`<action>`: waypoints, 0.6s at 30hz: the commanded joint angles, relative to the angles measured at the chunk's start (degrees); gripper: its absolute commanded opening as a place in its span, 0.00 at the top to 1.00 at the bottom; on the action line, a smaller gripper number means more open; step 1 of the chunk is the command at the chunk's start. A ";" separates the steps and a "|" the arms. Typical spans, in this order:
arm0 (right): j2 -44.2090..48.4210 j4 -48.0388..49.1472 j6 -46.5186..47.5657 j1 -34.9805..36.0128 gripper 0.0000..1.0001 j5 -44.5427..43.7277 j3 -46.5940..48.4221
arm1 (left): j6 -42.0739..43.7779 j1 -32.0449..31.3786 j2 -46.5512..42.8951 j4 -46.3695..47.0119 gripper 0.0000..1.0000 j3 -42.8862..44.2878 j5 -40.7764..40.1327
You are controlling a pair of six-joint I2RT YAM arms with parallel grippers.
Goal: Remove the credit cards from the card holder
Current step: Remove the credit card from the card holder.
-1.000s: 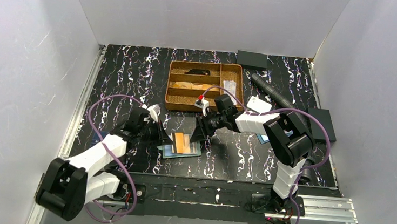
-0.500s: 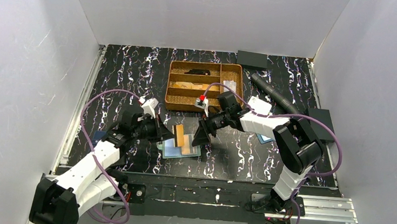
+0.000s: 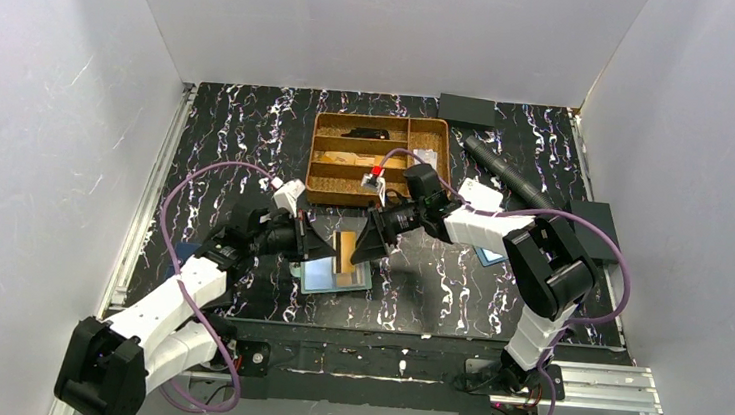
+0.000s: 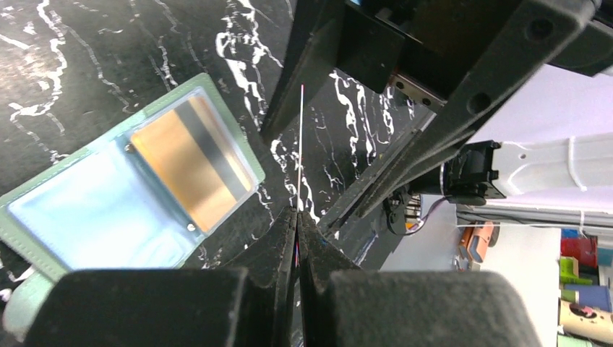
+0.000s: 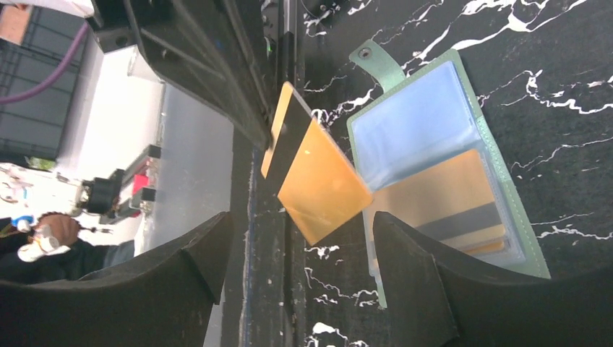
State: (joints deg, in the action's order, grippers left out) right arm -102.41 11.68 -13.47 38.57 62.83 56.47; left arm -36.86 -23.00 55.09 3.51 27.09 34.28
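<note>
No legible text on credit cards (image 5: 318, 181) or card holder (image 5: 416, 123).

Soft, even overhead light keeps the white walls bright and the dark marbled worktop (image 3: 230, 125) nearly shadowless, while in both wrist views the near fingers (image 4: 269, 253) loom dark and blurred, the clear pockets of the card holder (image 5: 416, 126) carry a pale sheen, the credit card (image 5: 318, 188) gleams warmly, and the far background washes out.
</note>
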 commanded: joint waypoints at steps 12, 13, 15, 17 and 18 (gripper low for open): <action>0.32 15.50 -13.11 -1.68 0.97 4.32 -1.93 | -3.56 -1.74 -1.25 4.84 1.00 -0.71 -0.32; 0.55 15.74 -13.11 -1.85 0.99 4.90 -2.00 | -4.22 -1.72 -1.64 4.84 0.98 -0.86 -1.26; 1.34 15.75 -12.25 -2.00 0.99 5.92 -2.14 | -6.07 -1.49 -2.65 4.84 0.76 -1.32 -2.48; 2.67 12.67 -8.09 -2.21 0.99 6.48 -1.71 | -8.76 -1.08 -4.09 4.84 0.57 -1.83 -3.16; 3.58 7.26 -2.67 -2.37 0.99 6.11 -0.54 | -10.05 -0.69 -5.51 4.84 0.49 -2.17 -3.29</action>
State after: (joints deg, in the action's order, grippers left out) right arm -102.48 23.94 -24.99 37.04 67.22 54.57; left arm -41.76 -24.49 53.78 7.35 26.48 32.69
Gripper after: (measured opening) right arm 0.033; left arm 0.358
